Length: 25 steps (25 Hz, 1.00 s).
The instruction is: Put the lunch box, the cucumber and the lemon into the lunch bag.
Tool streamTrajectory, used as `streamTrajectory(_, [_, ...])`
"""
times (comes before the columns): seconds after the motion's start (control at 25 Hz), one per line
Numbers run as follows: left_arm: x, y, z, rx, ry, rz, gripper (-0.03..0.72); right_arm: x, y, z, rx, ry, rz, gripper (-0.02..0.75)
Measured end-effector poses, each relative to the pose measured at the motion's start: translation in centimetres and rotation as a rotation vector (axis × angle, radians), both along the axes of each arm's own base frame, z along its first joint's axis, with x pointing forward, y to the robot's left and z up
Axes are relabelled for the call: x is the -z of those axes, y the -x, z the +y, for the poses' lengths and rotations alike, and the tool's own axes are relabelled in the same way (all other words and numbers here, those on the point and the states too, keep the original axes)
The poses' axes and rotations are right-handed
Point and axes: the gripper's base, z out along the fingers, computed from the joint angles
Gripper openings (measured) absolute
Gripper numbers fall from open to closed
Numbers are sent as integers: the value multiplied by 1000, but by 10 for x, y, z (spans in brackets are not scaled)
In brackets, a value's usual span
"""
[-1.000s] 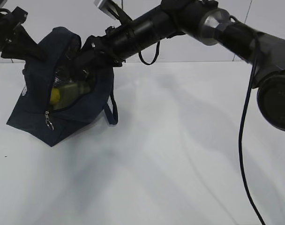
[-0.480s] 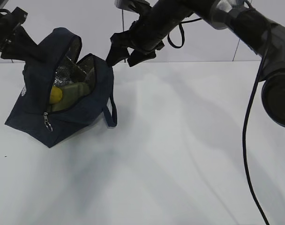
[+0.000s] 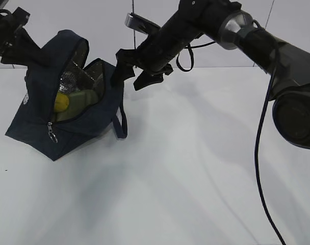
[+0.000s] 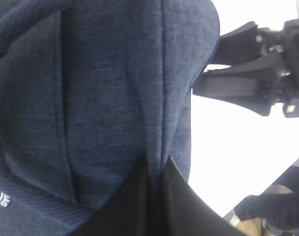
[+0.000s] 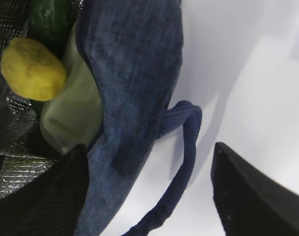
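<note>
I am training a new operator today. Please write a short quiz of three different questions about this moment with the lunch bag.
1. True or false: the lemon lies inside the lunch bag.
2. Which hand has its jaws wide apart? A) left hand B) right hand
3. Fill in: the left hand is shut on the bag's ____.

Key:
1. True. The lemon sits beside the lunch box and the cucumber, within the silver lining.
2. B. The right hand hangs empty above the bag's right edge.
3. Fabric. The left wrist view shows it pinching a fold of navy cloth.
</note>
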Motion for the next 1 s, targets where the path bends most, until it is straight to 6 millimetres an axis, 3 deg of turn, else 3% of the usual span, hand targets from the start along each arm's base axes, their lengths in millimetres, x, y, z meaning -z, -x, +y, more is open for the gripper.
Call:
streamTrajectory(0.32, [0,0,0,1,2,1,3,21,-1,8,-8,-83,88,576])
streamTrajectory(0.68, [0,0,0,1,2,1,3,21,0,9,-18,-96,88,570])
streamTrajectory(0.8, [0,0,0,1,2,1,3,21,0,9,-19,-95,86,472])
streamTrajectory(1.0, [0,0,-1,0,8,1,3,21,0,9,-19,-95,86,181])
